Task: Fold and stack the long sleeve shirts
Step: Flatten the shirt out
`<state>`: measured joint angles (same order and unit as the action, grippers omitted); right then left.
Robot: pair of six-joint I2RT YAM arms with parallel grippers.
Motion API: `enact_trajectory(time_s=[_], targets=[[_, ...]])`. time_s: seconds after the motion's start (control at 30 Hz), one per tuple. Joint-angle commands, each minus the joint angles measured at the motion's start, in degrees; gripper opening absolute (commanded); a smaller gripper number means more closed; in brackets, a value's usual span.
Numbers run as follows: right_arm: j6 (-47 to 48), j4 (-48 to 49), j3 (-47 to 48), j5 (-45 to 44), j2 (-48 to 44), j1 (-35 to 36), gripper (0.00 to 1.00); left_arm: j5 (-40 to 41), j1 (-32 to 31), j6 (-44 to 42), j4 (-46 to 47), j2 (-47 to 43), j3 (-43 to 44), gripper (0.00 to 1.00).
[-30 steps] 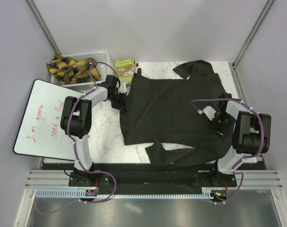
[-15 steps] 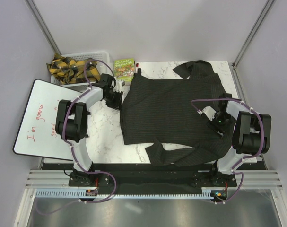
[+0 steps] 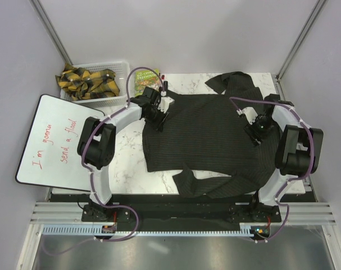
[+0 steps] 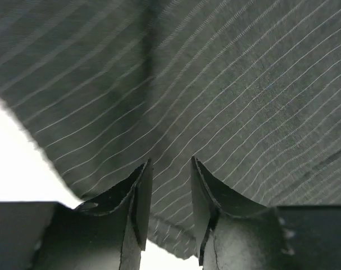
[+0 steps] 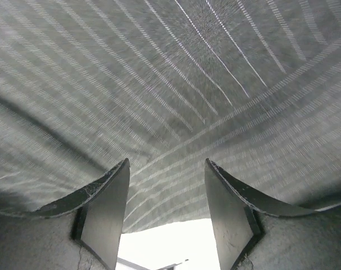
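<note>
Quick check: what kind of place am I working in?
Probably a lab robot cell, not a home: plain panel walls box in the table, a handwritten whiteboard lies beside it, and a metal rail runs along the near edge.

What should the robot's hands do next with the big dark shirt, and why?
Probably lower the left hand and pinch the shirt near its edge: it stands open over the cloth, gripping nothing. The right hand hangs open too.
</note>
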<state>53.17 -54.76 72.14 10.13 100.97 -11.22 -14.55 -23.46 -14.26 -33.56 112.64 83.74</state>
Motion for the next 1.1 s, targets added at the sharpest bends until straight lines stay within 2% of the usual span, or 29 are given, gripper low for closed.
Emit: enact_trajectory(time_s=[0.0, 0.17, 0.3, 0.4, 0.5, 0.6, 0.67, 0.7, 0.73, 0.8, 0.9, 1.07], targets=[[-1.58, 3.08, -0.15, -3.7, 4.85, -0.38, 0.63, 3.64, 0.09, -2.35, -0.54, 2.5, -0.59, 0.38], [1.85, 4.92, -6.99, -5.29, 3.01, -1.78, 0.62, 5.32, -0.44, -1.3, -0.8, -0.92, -9.2, 0.31], [5.71, 4.32, -13.59, -5.74, -2.6, -1.87, 0.61, 4.8, -1.14, -0.33, -3.43, -6.02, -16.23, 0.25], [10.01, 3.18, -18.34, -5.12, -7.25, -1.61, 0.61, 1.63, -1.5, -0.76, -6.94, -10.33, -22.38, 0.25], [14.15, -2.61, -18.01, -1.97, -11.3, -1.7, 0.62, -0.4, -1.32, -2.17, -10.03, -15.24, -26.0, 0.26], [12.58, -6.05, -10.55, 2.34, -11.41, -2.31, 0.63, -2.33, 1.04, -3.23, -10.12, -18.06, -21.98, 0.33], [9.52, -6.76, -3.54, 4.27, -9.57, -2.4, 0.63, -3.55, 2.36, -4.1, -10.21, -16.93, -12.85, 0.38], [8.46, -6.93, -1.15, 5.85, -6.78, -2.4, 0.63, -2.69, 2.37, -4.28, -9.77, -14.75, -9.77, 0.43], [7.23, -7.2, 1.14, 6.39, -5.01, -2.4, 0.63, -2.85, 2.46, -4.63, -9.25, -13.42, -3.91, 0.45], [3.28, -6.94, 7.56, 6.92, 0.07, -2.4, 0.62, -2.25, 3.16, -4.64, -7.93, -10.35, 1.22, 0.48], [-1.55, -3.97, 13.63, 5.17, 5.54, -2.4, 0.61, -2.51, 5.26, -4.46, -7.66, -3.85, 11.4, 0.56], [-6.66, -0.26, 19.52, 4.72, 12.31, -2.4, 0.6, -2.15, 8.6, -4.2, -6.17, 5.56, 18.72, 0.65]])
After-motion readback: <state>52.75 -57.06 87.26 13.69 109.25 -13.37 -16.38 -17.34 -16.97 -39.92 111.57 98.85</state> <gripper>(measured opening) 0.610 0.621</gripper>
